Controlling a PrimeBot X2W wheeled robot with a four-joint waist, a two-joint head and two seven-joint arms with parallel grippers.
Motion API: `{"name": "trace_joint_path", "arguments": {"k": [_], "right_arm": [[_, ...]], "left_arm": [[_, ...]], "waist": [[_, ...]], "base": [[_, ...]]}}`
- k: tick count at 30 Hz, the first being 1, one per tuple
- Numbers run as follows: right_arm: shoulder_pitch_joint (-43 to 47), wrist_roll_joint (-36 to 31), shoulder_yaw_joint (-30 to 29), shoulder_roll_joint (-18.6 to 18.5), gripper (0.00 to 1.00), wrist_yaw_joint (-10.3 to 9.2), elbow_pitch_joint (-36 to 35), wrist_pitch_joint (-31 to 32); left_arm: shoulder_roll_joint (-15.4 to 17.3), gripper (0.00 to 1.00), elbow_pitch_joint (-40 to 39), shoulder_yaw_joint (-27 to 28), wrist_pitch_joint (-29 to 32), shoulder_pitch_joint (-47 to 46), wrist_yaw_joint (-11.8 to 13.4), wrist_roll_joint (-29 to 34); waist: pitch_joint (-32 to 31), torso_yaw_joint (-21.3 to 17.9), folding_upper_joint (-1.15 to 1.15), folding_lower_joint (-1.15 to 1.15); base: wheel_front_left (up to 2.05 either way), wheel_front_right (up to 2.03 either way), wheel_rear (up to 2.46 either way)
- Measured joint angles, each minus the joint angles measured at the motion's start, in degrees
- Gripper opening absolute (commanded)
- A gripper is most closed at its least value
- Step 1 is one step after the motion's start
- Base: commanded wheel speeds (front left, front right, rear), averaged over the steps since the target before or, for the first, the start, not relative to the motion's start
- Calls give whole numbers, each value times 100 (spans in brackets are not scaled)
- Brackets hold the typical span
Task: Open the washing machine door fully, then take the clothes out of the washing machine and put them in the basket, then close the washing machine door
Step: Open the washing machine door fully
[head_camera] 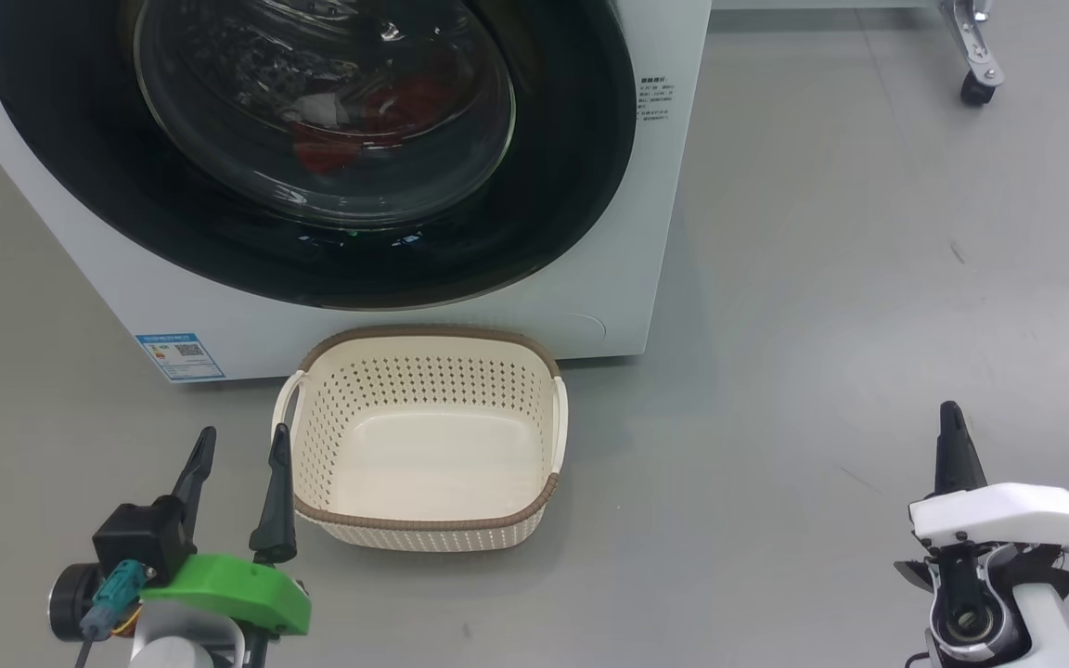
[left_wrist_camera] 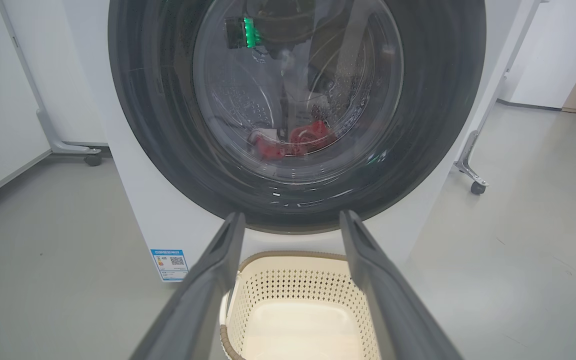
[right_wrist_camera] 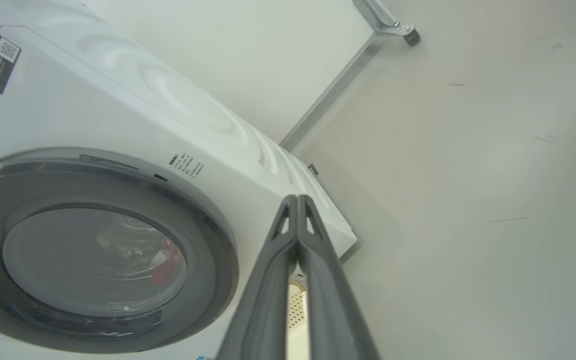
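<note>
Sitting closed on the washing machine [head_camera: 126, 288], the washing machine door [head_camera: 572, 186] is showing the clothes [head_camera: 358, 121] lying behind its glass. The basket [head_camera: 423, 334] is standing on the floor [head_camera: 822, 278] in front. The left gripper [head_camera: 244, 430] is hovering beside it, fingers spread, holding nothing; the right gripper [right_wrist_camera: 297, 197] is pressing its fingers together on nothing.

closed washing machine door [head_camera: 572, 186] blocks the drum, basket [head_camera: 428, 520] open-topped, unobstructed

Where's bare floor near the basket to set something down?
Free: floor between basket and right gripper; the basket's bare bottom. Crowded: basket's left side, left gripper beside its handle; narrow gap to washing machine.
</note>
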Motion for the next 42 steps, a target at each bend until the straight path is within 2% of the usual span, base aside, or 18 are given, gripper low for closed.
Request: {"name": "trace_joint_path", "arguments": {"k": [6, 13, 16, 21, 25, 30, 42], "right_arm": [[-533, 1336, -275, 54, 0, 110, 43, 631], [-1408, 2448, -500, 32, 0, 89, 40, 1395], [-1778, 2796, -534, 18, 0, -4, 45, 1733], [-2409, 3368, -634, -1, 0, -299, 69, 2286], [-2898, 3518, -717, -91, 0, -525, 87, 2562], [-3466, 3507, -721, -450, 0, -751, 108, 2807], [-4651, 3315, -410, -1029, 0, -946, 212, 3422]], "left_arm": [[-16, 100, -94, 2, -1, -125, -4, 64], [-51, 100, -237, -81, -1, -421, -57, 162], [-68, 100, -279, -104, -2, -522, -99, 192], [-110, 100, -313, -187, -8, -748, -134, 193], [-177, 100, -372, -293, -8, -958, -171, 204], [-193, 100, -403, -324, -8, -1135, -207, 242], [-257, 100, -403, -466, -8, -1437, -267, 242]], "waist": [[257, 46, 0, 0], [638, 131, 0, 0], [810, 184, 0, 0], [1094, 296, 0, 0], [1317, 420, 0, 0], [1589, 601, 0, 1], [2136, 1084, 0, 1]], "base": [[0, 0, 0], [0, 0, 0], [0, 0, 0], [0, 0, 0], [0, 0, 0], [0, 0, 0], [0, 0, 0]]}}
